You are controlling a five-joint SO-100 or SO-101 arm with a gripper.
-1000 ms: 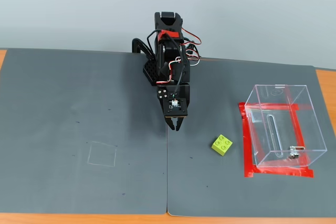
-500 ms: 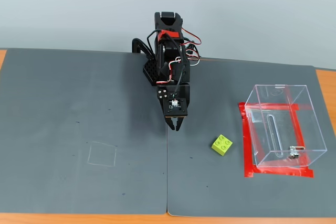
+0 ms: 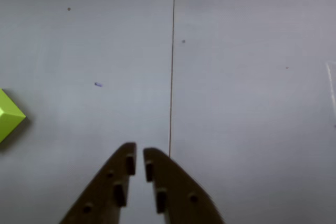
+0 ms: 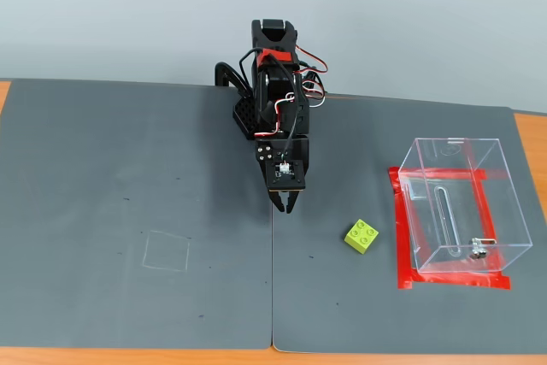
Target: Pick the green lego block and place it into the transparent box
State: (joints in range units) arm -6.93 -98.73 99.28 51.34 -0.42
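The gripper (image 3: 138, 153) has its two dark fingers nearly together, with only a thin slit between the tips, and nothing sits between them. In the wrist view the tips point up the picture over the grey mat (image 3: 241, 103), just left of the thin seam (image 3: 172, 66) where two mat sheets meet. They do not touch the green lego block (image 3: 9, 115), which is cut off by the left edge of that view, well apart from the fingers.

In the fixed view the gripper (image 4: 285, 204) hangs low over the mat (image 4: 128, 168) at the seam, pointing down. The black arm (image 4: 275, 100) rises behind it, folded back toward its base at the far side of the mat, with red and white wires along it.

The green lego block (image 4: 362, 235) lies on the mat to the right of the gripper, studs upward, between the gripper and the transparent box (image 4: 461, 203). The box stands further right inside a red tape outline (image 4: 400, 237), open at the top, with a small metal fitting (image 4: 477, 251) low on its near wall. No block is inside it.
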